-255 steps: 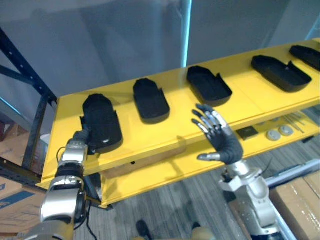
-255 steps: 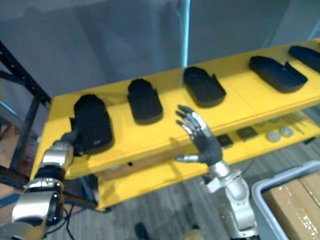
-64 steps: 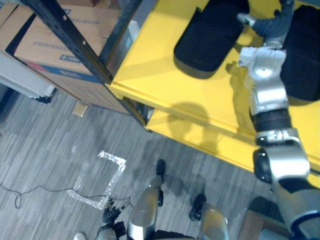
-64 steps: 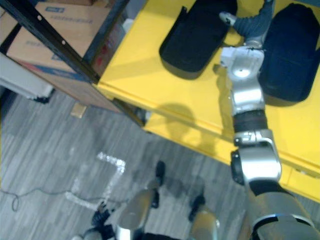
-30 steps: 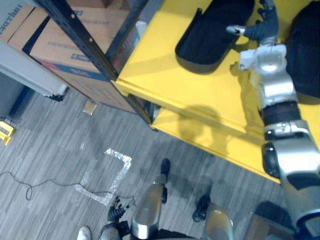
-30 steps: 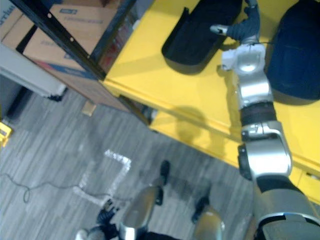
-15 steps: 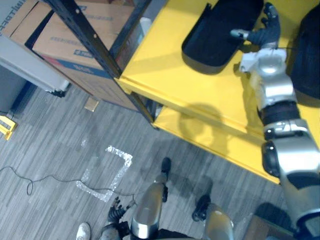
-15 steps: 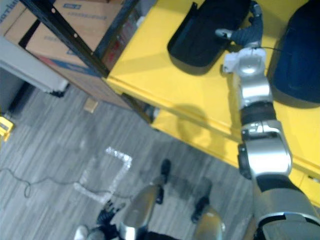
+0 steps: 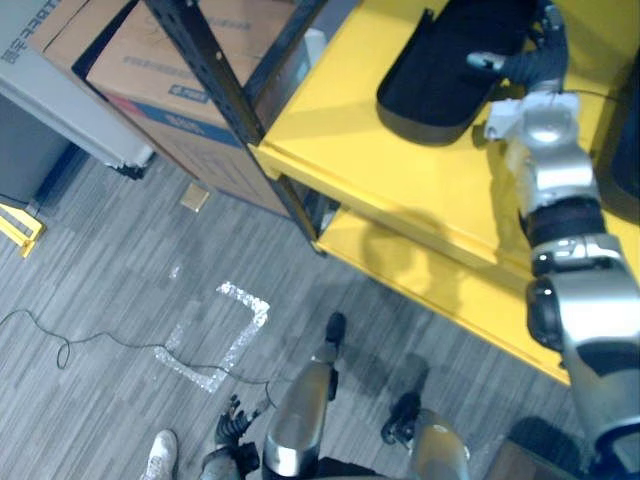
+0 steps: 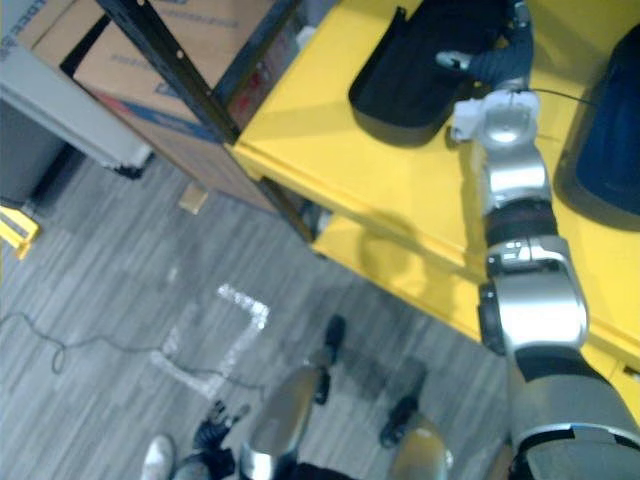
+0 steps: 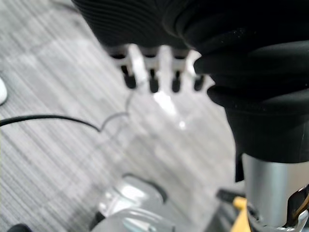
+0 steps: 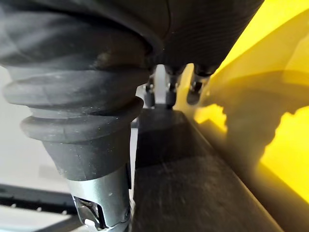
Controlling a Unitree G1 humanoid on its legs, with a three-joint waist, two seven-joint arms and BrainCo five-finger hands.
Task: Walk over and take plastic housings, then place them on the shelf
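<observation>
A black plastic housing (image 9: 440, 80) lies on the yellow top shelf (image 9: 350, 130), near its corner. My right hand (image 9: 532, 64) is stretched out beside it, open, thumb and straight fingers reaching over its near rim. In the right wrist view the fingertips (image 12: 166, 94) hover close above the housing's dark surface (image 12: 193, 174); I cannot tell whether they touch it. A second black housing (image 10: 612, 140) lies to the right of that arm. My left hand (image 11: 153, 79) hangs low over the floor, open and empty, fingers straight.
A black rack post (image 9: 215, 75) crosses in front of cardboard boxes (image 9: 130, 50) left of the shelf. A lower yellow shelf (image 9: 400, 265) juts out beneath. On the grey floor are a silver tape mark (image 9: 225, 335) and a white shoe (image 9: 160, 455).
The whole picture has shifted up and right, so the camera moved. My right hand stays at the black housing's rim, fingers straight. The left hand still hangs low.
</observation>
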